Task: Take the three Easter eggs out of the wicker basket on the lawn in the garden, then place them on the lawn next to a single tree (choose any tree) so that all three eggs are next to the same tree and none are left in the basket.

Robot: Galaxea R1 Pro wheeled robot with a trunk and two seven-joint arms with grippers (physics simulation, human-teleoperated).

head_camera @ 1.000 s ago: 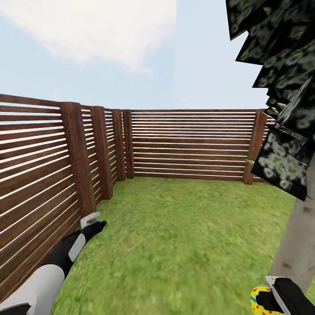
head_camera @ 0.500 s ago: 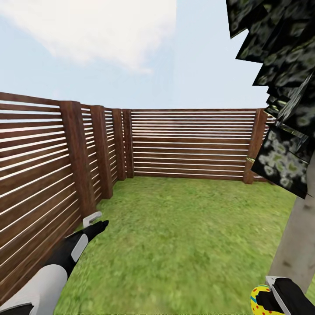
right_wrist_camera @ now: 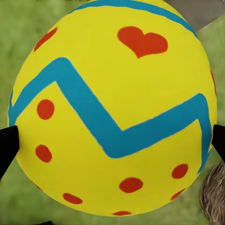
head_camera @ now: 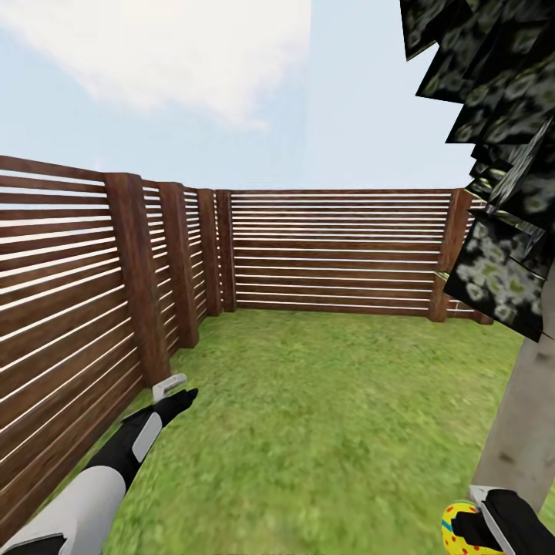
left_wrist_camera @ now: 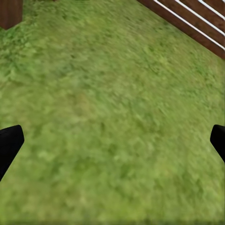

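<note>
A yellow Easter egg (head_camera: pixel 456 530) with a blue zigzag and red dots and a heart sits at the bottom right of the head view, with my right gripper (head_camera: pixel 472 527) shut on it. In the right wrist view the egg (right_wrist_camera: pixel 112 108) spans the gap between the two black fingertips (right_wrist_camera: pixel 8 143). The tree (head_camera: pixel 524 432) rises just behind that hand, a pale grey trunk under a dark mottled crown. My left gripper (head_camera: pixel 176 390) hangs open and empty over the lawn (head_camera: pixel 324 416) beside the left fence; its fingertips (left_wrist_camera: pixel 9 145) stand wide apart over grass. The wicker basket shows only at the bottom right edge of the right wrist view.
A brown slatted fence (head_camera: pixel 339 254) closes the garden at the back and runs along the left side (head_camera: pixel 69 308), close to my left arm. A fence post (left_wrist_camera: pixel 10 11) and slats (left_wrist_camera: pixel 192 21) show in the left wrist view. A blurred grey-brown patch (right_wrist_camera: pixel 214 197) lies beside the egg.
The head view has shifted slightly. My left arm has edged a little forward and right along the fence. The right gripper still holds the egg in the same place.
</note>
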